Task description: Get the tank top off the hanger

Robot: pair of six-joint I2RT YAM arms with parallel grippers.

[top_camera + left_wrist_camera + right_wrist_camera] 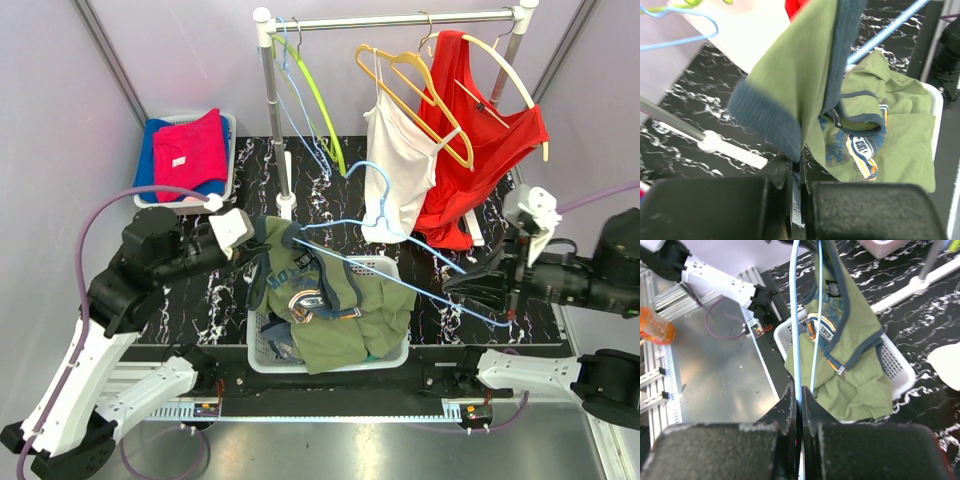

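At centre frame, over the basket (380, 263), the tank top (335, 310) sags, apparently threaded on the blue hanger (400, 285). Left gripper (797, 167) pinches its strap (navy trim) shut; right gripper (799, 400) clamps the hanger wire. Step: stripping; next, pull apart.

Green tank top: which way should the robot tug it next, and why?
Probably the left gripper should pull leftward, away from the hanger. It is shut on the tank top at its blue trim, the right gripper pinches the hanger wire, and the top seems threaded on that wire.
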